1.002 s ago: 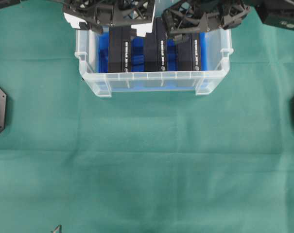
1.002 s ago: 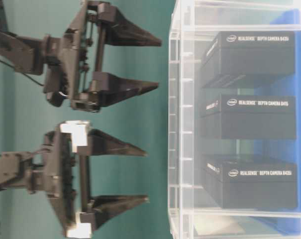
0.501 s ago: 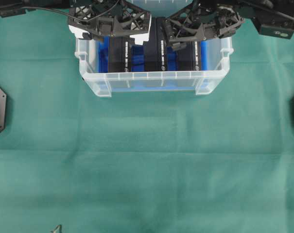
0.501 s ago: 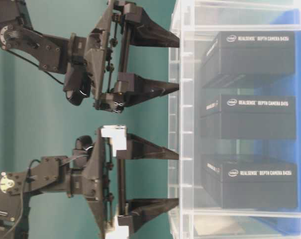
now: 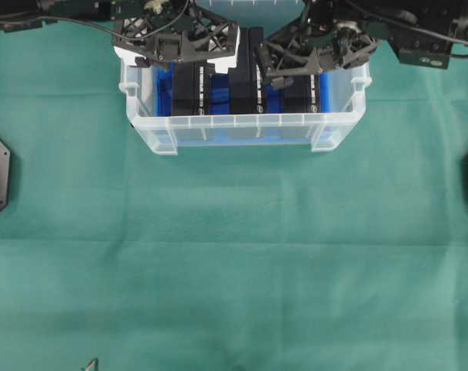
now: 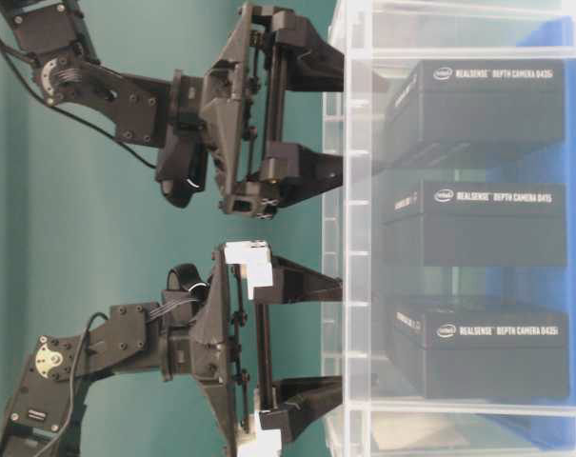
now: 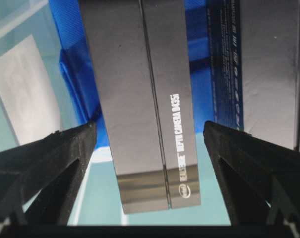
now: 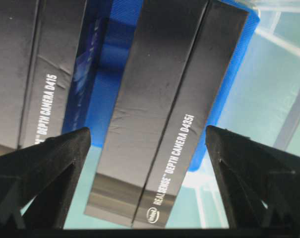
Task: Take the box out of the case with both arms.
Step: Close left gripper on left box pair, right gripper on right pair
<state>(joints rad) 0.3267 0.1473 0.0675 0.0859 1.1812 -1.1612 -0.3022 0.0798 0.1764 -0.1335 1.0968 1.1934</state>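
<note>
Overhead: both tools sit above the case [image 5: 245, 127] at the far edge of the green surface [image 5: 234, 255], left tool [image 5: 183, 46] over the left box [image 5: 189, 89], right tool [image 5: 311, 58] over the right box [image 5: 299, 93], a middle box [image 5: 245, 77] between them.

Table level: both tools spread wide, fingertips at the case rim.

Left wrist: fingers [image 7: 45, 168] wide apart, a box [image 7: 145, 104] below between them, untouched.

Right wrist: wide too, straddling its box [image 8: 164, 109], holding nothing.
</note>
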